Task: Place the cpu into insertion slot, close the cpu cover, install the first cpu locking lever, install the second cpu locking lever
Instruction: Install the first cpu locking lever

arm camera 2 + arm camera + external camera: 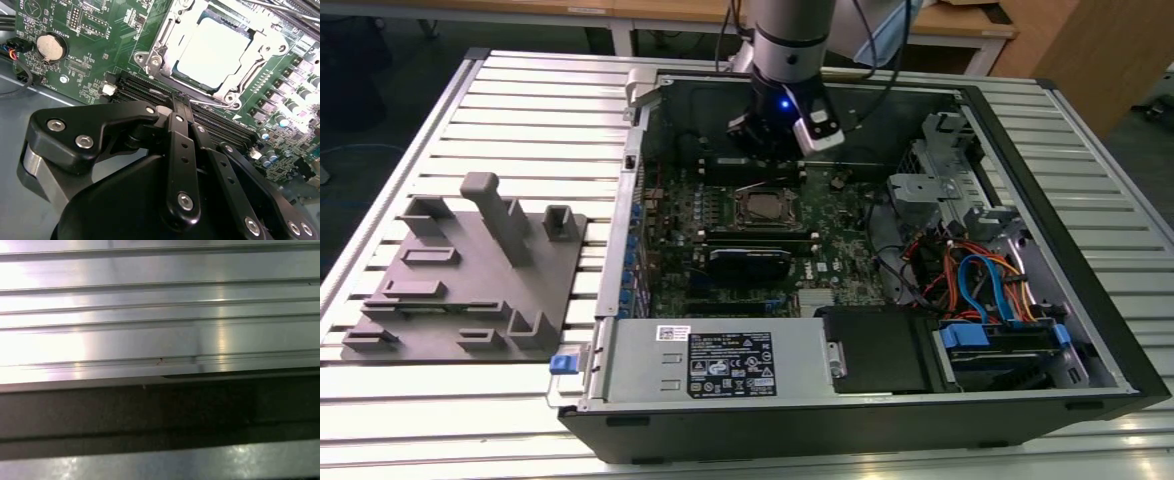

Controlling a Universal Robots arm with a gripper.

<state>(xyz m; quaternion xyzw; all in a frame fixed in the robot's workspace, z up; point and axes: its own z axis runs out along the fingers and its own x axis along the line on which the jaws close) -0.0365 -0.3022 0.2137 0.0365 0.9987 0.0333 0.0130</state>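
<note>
Black linkage of the gripper [181, 100] crowded the foreground of the second wrist view, its fingers drawn narrow with the tips together and nothing between them. Just beyond the tips ran the long black memory slots [140, 90], and past those sat the cpu [212, 50], lying flat in the insertion slot [197, 82] with the cpu cover [167, 35] folded down around it, so that the pale chip top showed through the square cut-out. A coin battery [51, 46] lay well apart on the green board. In the exterior view the gripper [767, 150] hung inside the open computer case [1067, 300], near the cpu [765, 207] and just on its far side. The case rested on a slatted metal table [520, 110], with a grey fixture tray [454, 290] towards the exterior view's left.
</note>
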